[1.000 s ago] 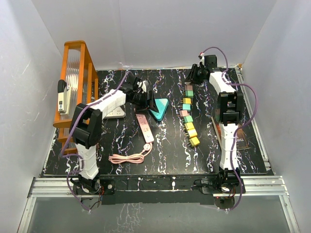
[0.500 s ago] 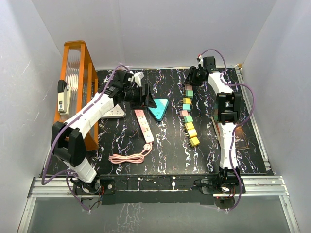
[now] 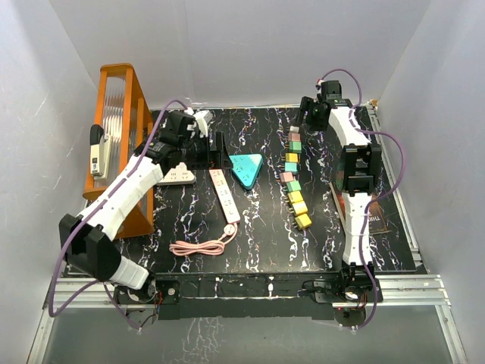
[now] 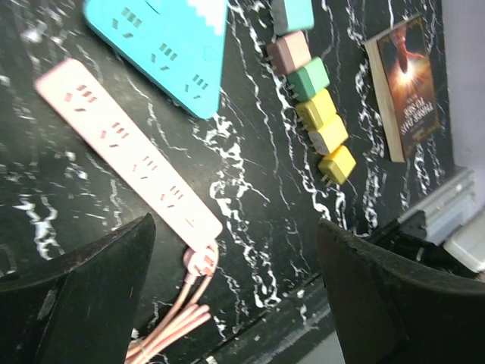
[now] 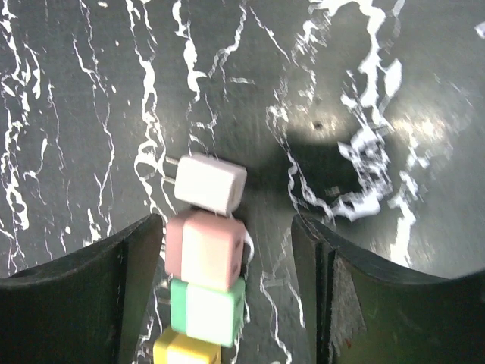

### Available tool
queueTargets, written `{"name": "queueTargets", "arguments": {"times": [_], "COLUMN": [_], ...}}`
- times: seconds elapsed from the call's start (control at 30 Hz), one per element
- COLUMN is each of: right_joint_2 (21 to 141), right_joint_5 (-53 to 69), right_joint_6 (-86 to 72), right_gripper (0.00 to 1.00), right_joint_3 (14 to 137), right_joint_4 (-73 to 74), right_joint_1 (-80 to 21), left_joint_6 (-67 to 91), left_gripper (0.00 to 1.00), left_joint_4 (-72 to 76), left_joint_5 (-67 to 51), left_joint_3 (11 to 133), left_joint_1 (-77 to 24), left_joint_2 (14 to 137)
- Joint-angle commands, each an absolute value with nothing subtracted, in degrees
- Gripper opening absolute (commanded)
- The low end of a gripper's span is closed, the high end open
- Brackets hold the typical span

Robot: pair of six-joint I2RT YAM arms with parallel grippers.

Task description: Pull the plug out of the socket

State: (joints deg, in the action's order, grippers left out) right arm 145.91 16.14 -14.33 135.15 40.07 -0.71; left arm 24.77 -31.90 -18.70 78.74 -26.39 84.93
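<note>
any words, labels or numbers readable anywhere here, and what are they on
Book: title lettering on the cover, sideways in the left wrist view, too blurred to read.
Same book in the top view: partly under the right arm, lettering too small to read.
White device on the orange rack: dark marks, too small to read.
Pink power strip, teal socket block, coloured plugs: no lettering visible.

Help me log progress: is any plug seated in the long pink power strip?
Empty: the left wrist view shows the long pink power strip with bare socket holes; only its own pink cord leaves one end.
</note>
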Motion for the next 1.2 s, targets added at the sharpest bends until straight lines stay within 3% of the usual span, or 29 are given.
{"name": "queueTargets", "arguments": {"times": [0.0, 0.17, 0.3, 0.5, 0.7, 0.87, 1.17], "right_joint_2": [129.8, 114.0, 99.4, 77.6, 57.5, 50.8, 50.4], "right_joint_5": [10.3, 8.8, 5.5, 11.8, 9.8, 5.1, 4.1], "right_joint_6": [-13.5, -14.5, -13.5, -12.7, -10.8, -12.3, -13.2], "right_gripper": [0.67, 0.7, 0.83, 0.98, 0.98, 0.98, 0.98], "right_joint_3": [129.2, 116.0, 105.8, 94.3, 85.6, 84.4, 85.6], "right_joint_4": [41.6, 41.4, 38.5, 35.6, 32.1, 31.7, 31.2], "right_joint_1": [-2.0, -7.9, -14.1, -15.1, -15.2, -15.2, -15.2], "left_joint_6": [19.3, 14.0, 10.8, 5.9, 4.0, 3.7, 5.4], "left_gripper": [0.87, 0.94, 0.98, 0.98, 0.98, 0.99, 0.99], "left_joint_4": [-33.1, -27.0, -21.5, -17.0, -13.2, -10.1, -11.7], "left_joint_5": [-8.5, -0.9, 0.9, 5.2, 14.5, 17.8, 17.8], "left_joint_3": [81.8, 84.1, 85.8, 86.0, 82.6, 78.6, 78.2], "left_joint_1": [-26.6, -26.6, -26.6, -26.6, -26.5, -26.5, -26.5], "left_joint_2": [78.8, 71.7, 67.1, 58.4, 49.8, 44.9, 45.2]}}
